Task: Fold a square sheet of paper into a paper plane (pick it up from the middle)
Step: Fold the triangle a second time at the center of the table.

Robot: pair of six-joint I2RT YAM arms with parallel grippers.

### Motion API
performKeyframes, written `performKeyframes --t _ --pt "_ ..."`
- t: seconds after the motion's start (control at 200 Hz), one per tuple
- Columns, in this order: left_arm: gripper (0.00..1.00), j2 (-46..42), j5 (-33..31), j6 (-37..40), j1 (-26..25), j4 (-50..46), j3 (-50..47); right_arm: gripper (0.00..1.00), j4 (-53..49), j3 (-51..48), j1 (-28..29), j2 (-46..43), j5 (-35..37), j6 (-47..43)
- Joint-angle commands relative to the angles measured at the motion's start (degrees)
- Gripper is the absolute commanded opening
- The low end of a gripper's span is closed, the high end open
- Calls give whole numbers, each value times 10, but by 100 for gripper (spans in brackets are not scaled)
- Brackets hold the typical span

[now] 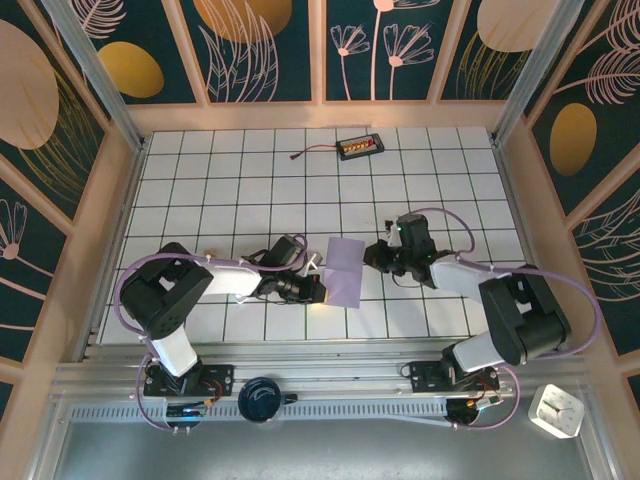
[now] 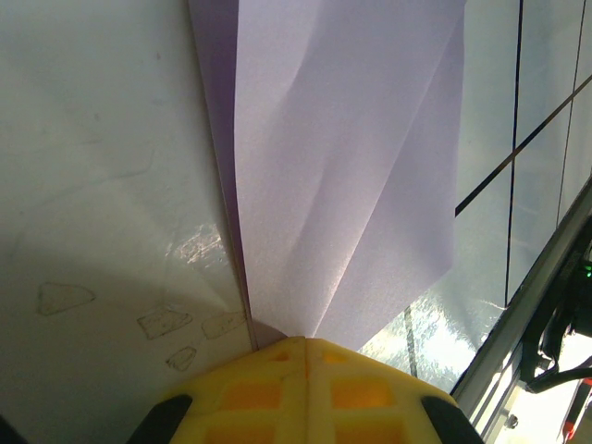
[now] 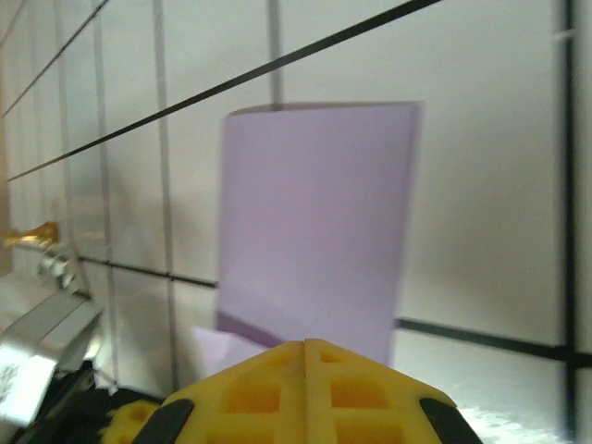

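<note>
Count: one square sheet of paper (image 1: 343, 272), two arms, one black tray of orange cells (image 1: 359, 148) with one red lead (image 1: 315, 152), one dark round mug (image 1: 262, 398), one small white block (image 1: 556, 411). No brand, label or writing is readable on any of them.

Sheet: pale lavender, doubled over into a rectangle. It lies mid-table on the white tiled table (image 1: 230, 190), between the two claws. Its long axis runs far to near, with the near end leaning slightly left. The left wrist view shows a lengthwise crease and a darker under-layer along one edge.

Left gripper (image 1: 316, 288): at the sheet's near-left edge. Its yellow fingers (image 2: 268, 388) are pressed together, and the paper's layers run into the tips, so it looks like a pinch on the sheet.

Right gripper (image 1: 372, 256): just beside the sheet's right edge, fingers pressed together. Cannot tell whether it touches the paper.

Tray and lead sit far, well apart from the sheet. Mug sits near, between the arm bases. Block is at near right, off the tiles.
</note>
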Motion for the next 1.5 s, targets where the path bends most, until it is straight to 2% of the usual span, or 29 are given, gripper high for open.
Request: performKeyframes --t 0.0,0.145,0.44,0.51,0.681,0.816,0.891,1.061,1.136,1.496 --pt "0 39 -60 9 2 -134 -39 0 14 -16 40 -7 10 26" --pt "0 39 -61 11 3 -135 -35 0 43 -9 75 38 8 39" --pt "0 18 -45 -2 2 -122 -6 0 52 -19 71 105 17 23" --pt "6 3 -40 -7 2 -112 7 0 53 -29 71 111 19 22" --pt "29 -45 -37 0 3 -121 59 0 44 -44 71 110 26 14" --pt "34 -85 -33 -31 5 -70 69 0 40 -45 71 109 26 10" --pt "32 -89 -14 -65 6 -20 60 0 41 -46 71 108 26 10" --pt "7 -52 -10 -68 5 -28 72 0 45 -45 71 111 23 11" --pt "0 -35 -9 -67 2 -25 79 0 46 -45 71 112 23 11" --pt "0 44 -25 -75 -11 -4 105 0 46 -47 71 111 24 13"
